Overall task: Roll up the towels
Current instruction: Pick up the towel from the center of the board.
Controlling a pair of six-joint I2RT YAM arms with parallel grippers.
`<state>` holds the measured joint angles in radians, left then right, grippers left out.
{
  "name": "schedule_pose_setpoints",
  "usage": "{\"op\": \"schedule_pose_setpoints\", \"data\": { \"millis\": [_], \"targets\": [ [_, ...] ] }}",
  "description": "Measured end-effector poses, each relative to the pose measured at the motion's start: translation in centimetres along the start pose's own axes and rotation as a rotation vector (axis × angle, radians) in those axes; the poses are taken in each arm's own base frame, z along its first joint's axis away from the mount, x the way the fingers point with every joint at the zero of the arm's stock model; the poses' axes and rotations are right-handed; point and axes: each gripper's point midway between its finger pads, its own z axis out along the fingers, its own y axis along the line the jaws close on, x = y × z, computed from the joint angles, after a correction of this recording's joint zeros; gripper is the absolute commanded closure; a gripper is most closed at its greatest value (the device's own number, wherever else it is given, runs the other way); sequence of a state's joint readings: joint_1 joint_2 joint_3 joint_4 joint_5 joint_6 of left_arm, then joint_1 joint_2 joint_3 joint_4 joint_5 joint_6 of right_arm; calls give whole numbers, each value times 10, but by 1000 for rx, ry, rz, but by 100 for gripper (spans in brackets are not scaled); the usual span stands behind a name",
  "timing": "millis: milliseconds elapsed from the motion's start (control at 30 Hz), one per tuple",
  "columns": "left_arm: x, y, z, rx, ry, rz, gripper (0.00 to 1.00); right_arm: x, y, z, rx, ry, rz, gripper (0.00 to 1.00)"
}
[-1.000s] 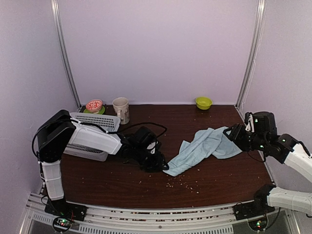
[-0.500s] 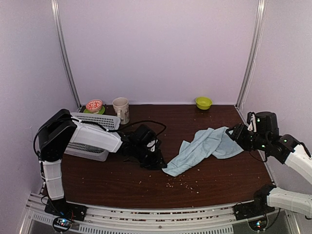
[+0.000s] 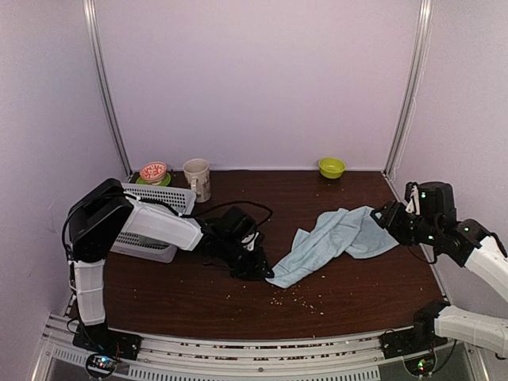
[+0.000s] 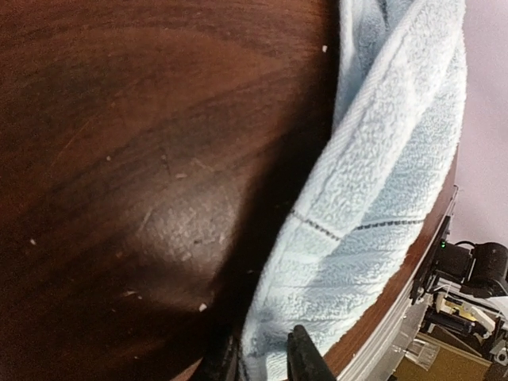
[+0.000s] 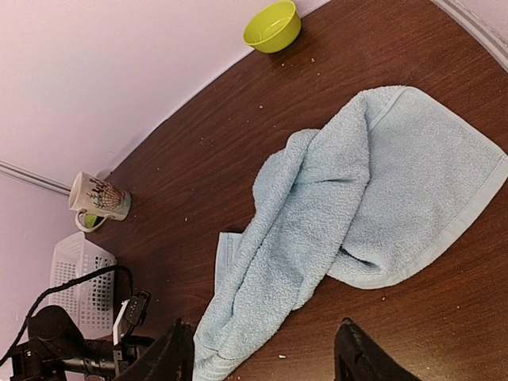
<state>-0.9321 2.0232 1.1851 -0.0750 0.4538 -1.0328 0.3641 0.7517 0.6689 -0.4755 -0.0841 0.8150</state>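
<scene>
Light blue terry towel (image 3: 333,238) is lying crumpled on the dark brown wooden bench (image 3: 190,298), a bit right of centre. It's bunched into a diagonal ridge running near-left to far-right, w/ the far-right part spread flatter. Not rolled at all atm.

Left tool (image 3: 260,268) is down low at the towel's near-left corner. On the left wrist cam its dark fingers (image 4: 308,363) sit either side of the hem w/ cloth between but not yet pinched, so afaict it's still closing on that corner.

Right tool (image 3: 386,216) is at the towel's far-right edge. The right wrist cam shows it spread wide w/ nothing in it, looking down over the cloth.

Other stuff: white plastic mesh basket (image 3: 155,222) on the left beside the left arm, cream printed mug (image 3: 197,178) just behind it, red-patterned bowl on a green saucer (image 3: 153,172) at the far left, lime green bowl (image 3: 331,167) at the far edge. Pale crumbs (image 3: 298,295) are scattered near the towel's near end.
</scene>
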Motion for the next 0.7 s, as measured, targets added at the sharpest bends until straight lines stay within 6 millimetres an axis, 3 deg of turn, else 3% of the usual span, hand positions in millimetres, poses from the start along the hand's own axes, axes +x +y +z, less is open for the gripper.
{"op": "schedule_pose_setpoints", "data": {
  "millis": [67, 267, 367, 433, 567, 633, 700],
  "targets": [
    [1, -1, 0, 4, 6, -5, 100, -1, 0, 0, 1, -1, 1, 40],
    [-1, 1, -6, -25, -6, 19, 100, -8, 4, -5, -6, -17, -3, 40],
    [-13, -2, -37, -151, -64, 105, 100, -13, 7, -12, -11, -32, -21, 40],
    [-33, -28, -75, -192, -154, 206, 100, -17, 9, -15, -17, -44, -29, 40],
    [-60, -117, -210, -197, -458, 468, 100, -22, 15, -21, -39, -63, -51, 41],
    [-53, -153, -281, -178, -608, 575, 100, -22, 17, -22, -50, -59, -58, 40],
    [-32, -172, -338, -149, -717, 655, 100, -21, 21, -21, -71, -52, -66, 41]
  ]
}}
